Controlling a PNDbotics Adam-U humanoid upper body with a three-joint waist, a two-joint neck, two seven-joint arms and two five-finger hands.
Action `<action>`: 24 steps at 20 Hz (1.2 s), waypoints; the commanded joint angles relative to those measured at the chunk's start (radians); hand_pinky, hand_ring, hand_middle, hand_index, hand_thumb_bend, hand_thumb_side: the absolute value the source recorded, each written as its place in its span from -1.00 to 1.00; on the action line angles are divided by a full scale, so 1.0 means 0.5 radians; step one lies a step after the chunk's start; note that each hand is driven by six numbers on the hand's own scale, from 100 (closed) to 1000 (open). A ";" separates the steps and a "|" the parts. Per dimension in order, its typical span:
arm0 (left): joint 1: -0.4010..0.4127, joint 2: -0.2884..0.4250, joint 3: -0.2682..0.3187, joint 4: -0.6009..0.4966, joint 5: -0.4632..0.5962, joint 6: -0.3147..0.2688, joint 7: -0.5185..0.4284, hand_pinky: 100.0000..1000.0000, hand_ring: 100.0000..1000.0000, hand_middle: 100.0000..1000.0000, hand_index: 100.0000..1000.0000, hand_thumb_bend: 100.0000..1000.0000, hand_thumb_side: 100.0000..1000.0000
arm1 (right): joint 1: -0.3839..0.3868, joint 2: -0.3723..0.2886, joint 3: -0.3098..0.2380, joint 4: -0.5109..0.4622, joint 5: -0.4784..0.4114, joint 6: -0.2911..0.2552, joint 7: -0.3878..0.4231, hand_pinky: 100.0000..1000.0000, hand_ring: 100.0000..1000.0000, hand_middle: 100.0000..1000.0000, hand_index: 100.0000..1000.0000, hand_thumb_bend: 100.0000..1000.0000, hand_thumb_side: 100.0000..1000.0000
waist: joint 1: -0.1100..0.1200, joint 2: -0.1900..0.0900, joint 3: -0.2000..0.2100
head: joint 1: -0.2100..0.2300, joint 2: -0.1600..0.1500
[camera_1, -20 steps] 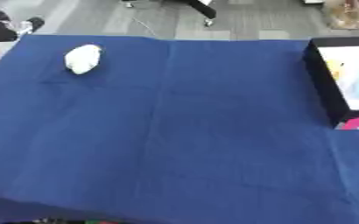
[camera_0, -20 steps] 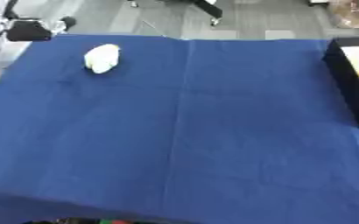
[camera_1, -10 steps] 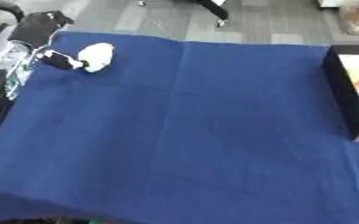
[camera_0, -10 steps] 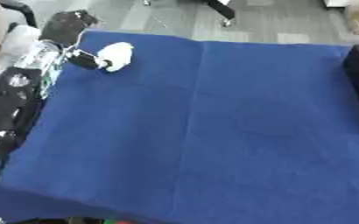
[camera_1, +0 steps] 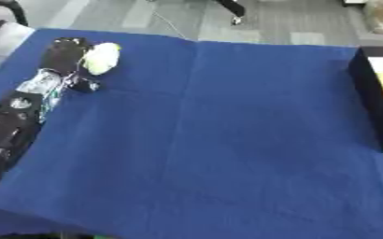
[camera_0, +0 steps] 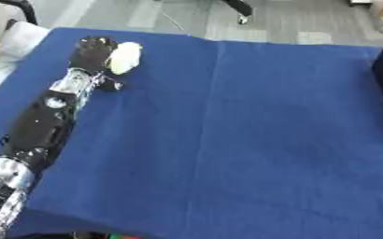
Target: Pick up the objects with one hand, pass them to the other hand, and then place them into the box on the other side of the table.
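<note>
A small white rounded object (camera_0: 124, 57) lies on the blue table cloth (camera_0: 244, 130) near the far left corner. My left arm stretches up from the lower left, and my left hand (camera_0: 92, 50) rests against the object's left side. Its fingers end at the object's left side and the thumb (camera_0: 109, 85) sticks out just below it, so the hand is open and not curled round it. The black box (camera_1: 373, 106) stands at the table's right edge, with light contents showing inside. My right hand shows in neither view.
Grey floor and a chair base (camera_0: 237, 10) lie beyond the far edge of the table. Something white (camera_0: 15, 39) sits just off the left edge. The cloth between the object and the box is flat blue fabric.
My left arm has come in from the left edge and stretched forward until the hand lies beside the white object. The camera has also shifted.
</note>
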 commanded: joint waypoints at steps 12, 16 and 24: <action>-0.038 0.012 0.081 0.080 0.171 0.170 -0.021 0.36 0.06 0.03 0.41 -0.44 -0.89 | -0.030 -0.010 -0.005 -0.007 -0.012 -0.008 0.052 1.00 1.00 0.53 1.00 -1.00 -0.27 | -0.007 0.009 -0.036 | 0.039 -0.033; -0.030 0.022 0.096 0.066 0.311 0.177 -0.130 0.31 -0.10 -0.21 0.28 -0.68 -1.00 | -0.024 -0.006 -0.008 -0.002 -0.012 -0.004 0.059 1.00 1.00 0.53 1.00 -1.00 -0.27 | -0.009 0.011 -0.038 | 0.039 -0.033; -0.022 0.040 0.108 0.036 0.448 0.221 -0.038 0.20 -0.24 -0.49 0.02 -1.00 -1.00 | -0.020 -0.001 -0.012 0.002 -0.017 0.001 0.065 1.00 1.00 0.53 1.00 -1.00 -0.27 | -0.011 0.009 -0.035 | 0.043 -0.028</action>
